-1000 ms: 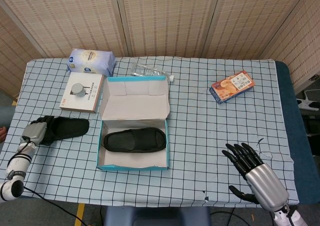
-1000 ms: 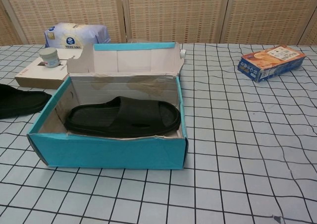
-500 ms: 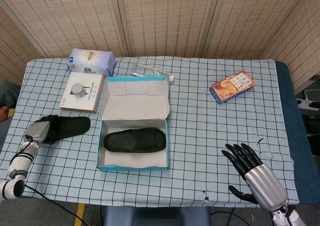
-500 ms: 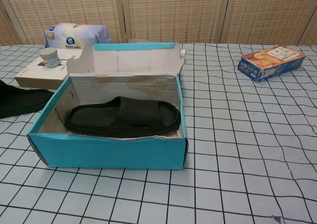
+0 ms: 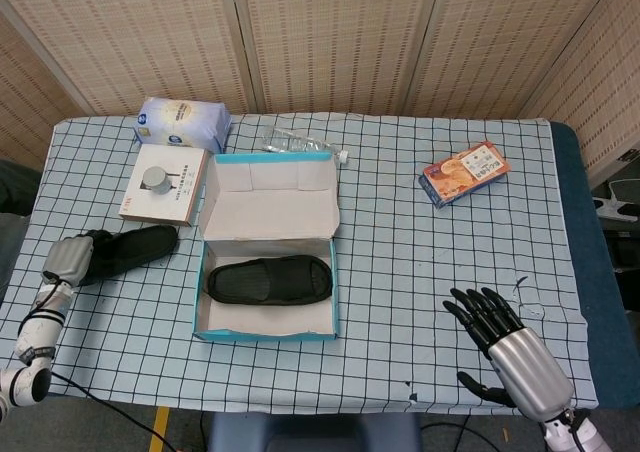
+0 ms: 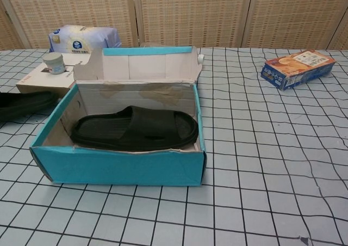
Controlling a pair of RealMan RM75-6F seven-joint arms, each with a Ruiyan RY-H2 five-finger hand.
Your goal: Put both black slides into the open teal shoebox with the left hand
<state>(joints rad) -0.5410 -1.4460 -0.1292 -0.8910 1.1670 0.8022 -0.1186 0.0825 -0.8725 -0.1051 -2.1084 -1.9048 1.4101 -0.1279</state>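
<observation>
Black foam lying at the far left: second slide (image 5: 128, 252) resting outside the box, long axis running from about 8 o'clock up to 2 o'clock, far end pointing toward the box's left wall. Left hand (image 5: 70, 261) wrapping the slide's 8 o'clock end, fingers curling over it, apparently gripping; exact finger contact too small to tell. Judging from this, carrying toward 3 o'clock and turning the long axis level with the box being what comes next.

Moving rightward: teal shoebox (image 5: 267, 330) sitting open, lid flap standing at 12 o'clock, first slide (image 5: 269, 279) already lying inside along the floor, long axis running 9 to 3 o'clock, taking up the middle; free room looking to be along the near wall.

Ending at 5 o'clock: right hand (image 5: 505, 344) resting well apart from the box, fingers spread, holding nothing, far from either slide.
</observation>
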